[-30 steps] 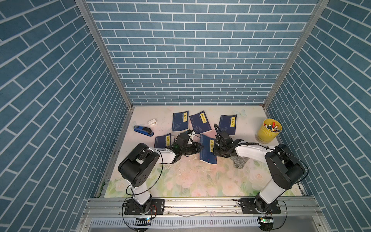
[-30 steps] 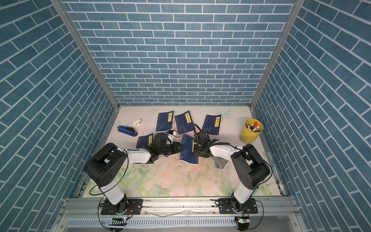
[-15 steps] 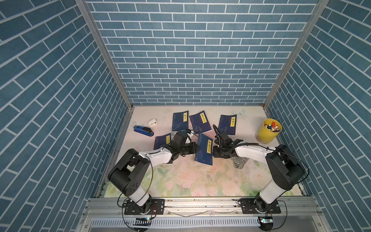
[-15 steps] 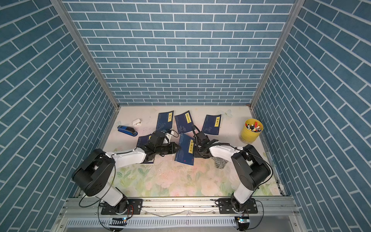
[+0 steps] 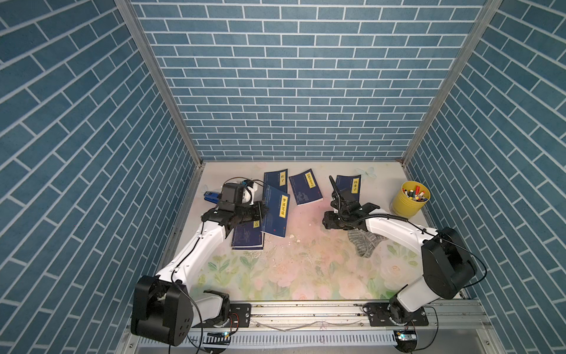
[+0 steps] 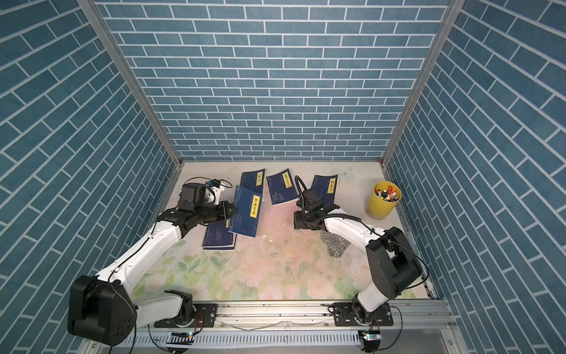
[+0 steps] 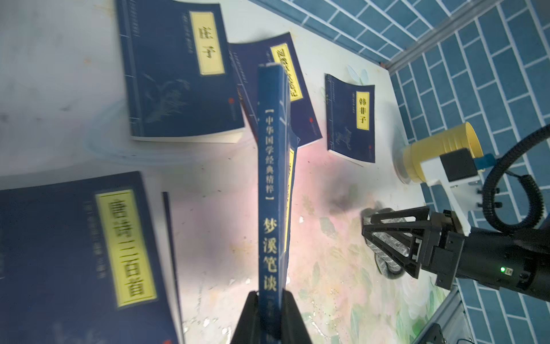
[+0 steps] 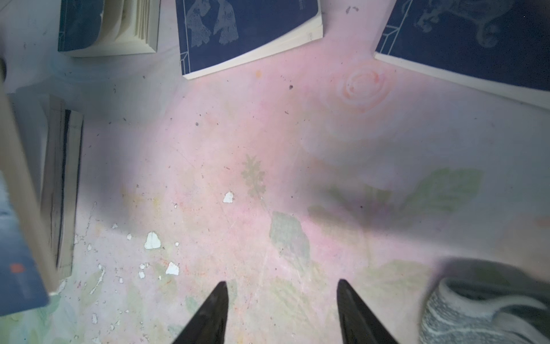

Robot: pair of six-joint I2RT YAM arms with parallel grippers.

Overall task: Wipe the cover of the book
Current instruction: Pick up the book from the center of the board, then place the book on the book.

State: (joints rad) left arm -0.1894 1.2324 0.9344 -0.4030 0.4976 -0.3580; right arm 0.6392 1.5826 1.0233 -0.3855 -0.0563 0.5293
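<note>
Gripping the book (image 5: 276,214) in the left gripper (image 5: 261,211), lifted off the table (image 5: 306,275) and tilted, front cover facing up toward the top cameras. In both top views, full blue cover and yellow title strip on show, the grip only a small dark shape at the book's left edge. From the left wrist, the reverse: book (image 7: 272,178) edge-on, spine to the lens, with the jaws pressed tight on front and back cover at its near end.

Beneath the book's lower left corner, a second book (image 5: 247,238) flat on the table. Overlapping in both top views; touching or not, cannot tell. Behind the book, three far books (image 5: 305,191) lying flat in a row. Left of the book, partly hidden by the left arm (image 5: 199,245), a blue stapler (image 5: 210,197).

Right of the book and well apart from it, the right gripper (image 5: 325,221), low over bare table. Jaws hard to read from above. In the right wrist view, right gripper (image 8: 282,281) plainly parted, with nothing between the jaws. Farther right of the book, under the right arm (image 5: 395,228), a grey cloth (image 5: 366,245) loose on the table. Same cloth at the edge of the right wrist view, near one finger (image 8: 357,315) and ungripped. Farthest right of the book, a yellow cup (image 5: 409,200).
</note>
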